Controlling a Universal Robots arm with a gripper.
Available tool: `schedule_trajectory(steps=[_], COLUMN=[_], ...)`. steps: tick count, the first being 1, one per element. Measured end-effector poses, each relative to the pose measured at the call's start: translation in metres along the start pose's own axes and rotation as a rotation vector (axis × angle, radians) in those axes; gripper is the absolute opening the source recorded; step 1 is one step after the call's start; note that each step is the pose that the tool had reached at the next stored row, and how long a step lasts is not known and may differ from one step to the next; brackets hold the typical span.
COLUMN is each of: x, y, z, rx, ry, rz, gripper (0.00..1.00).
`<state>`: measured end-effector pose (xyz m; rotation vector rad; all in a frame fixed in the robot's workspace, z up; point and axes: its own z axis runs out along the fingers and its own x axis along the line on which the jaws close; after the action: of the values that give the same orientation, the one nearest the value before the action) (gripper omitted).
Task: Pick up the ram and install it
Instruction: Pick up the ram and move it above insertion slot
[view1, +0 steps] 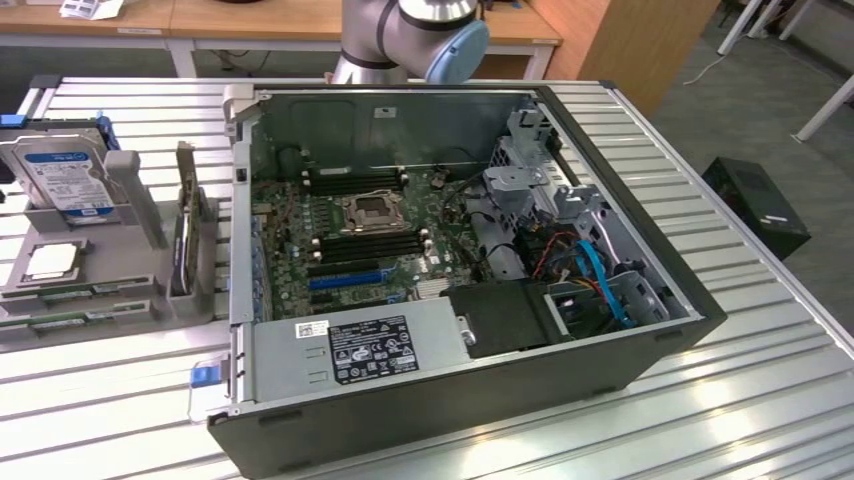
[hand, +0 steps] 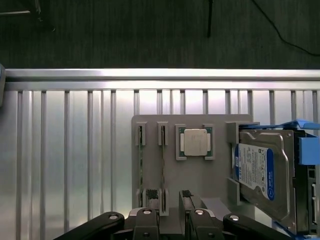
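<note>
Pincer: our pincer (hand: 172, 222) hangs spread and empty over the holder (hand: 220, 175).
Ram: we judge it best to centre on one ram (hand: 162, 165), jaws square across it.

Table (view1: 747, 400): slatted bare alu, brushed, shiny. Parts tray (hand: 200, 175): grey plastic, matt. Ram (hand: 140, 160) in it: green PCB, dull. CPU (hand: 195, 141) lid: satin metal. HDD (view1: 67, 175), 9 o'clock of PC case (view1: 534, 400) in exterior view: metal body, glossy label. Case: dark matt metal.
</note>
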<state>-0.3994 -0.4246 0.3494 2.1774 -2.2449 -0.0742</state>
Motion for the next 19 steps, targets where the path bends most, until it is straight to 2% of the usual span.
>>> schedule_trajectory(steps=[19], x=[0.001], y=[-0.0015], z=[0.0345], rx=[-0.0001], ry=[0.0], rz=[0.0], gripper=[0.3])
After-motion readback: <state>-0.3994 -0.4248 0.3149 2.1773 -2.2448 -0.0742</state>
